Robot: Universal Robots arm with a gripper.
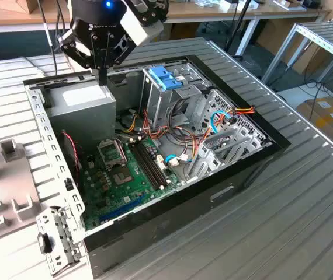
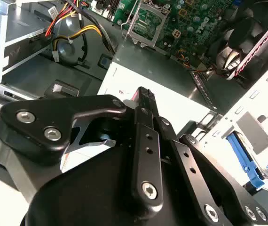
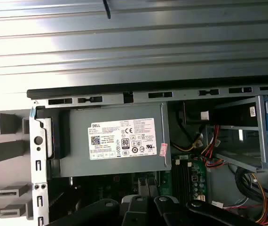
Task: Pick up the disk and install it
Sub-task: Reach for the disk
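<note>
Grey slatted table (image 1: 289, 227) carries the open computer case (image 1: 155, 219). Your gripper (image 1: 102, 77) hangs over the power supply (image 1: 82, 105) in the case's rear corner, jaws closed on nothing. The disk (image 2: 245, 158) lies beyond the case's rear wall, toward the exterior view's left. The second wrist view gives you its blue rail, seemingly square to that wall.

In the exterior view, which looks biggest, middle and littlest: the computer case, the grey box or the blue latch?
1. case
2. grey box
3. blue latch
The box and latch sit about equally far from the camera, so the order looks safe.
</note>
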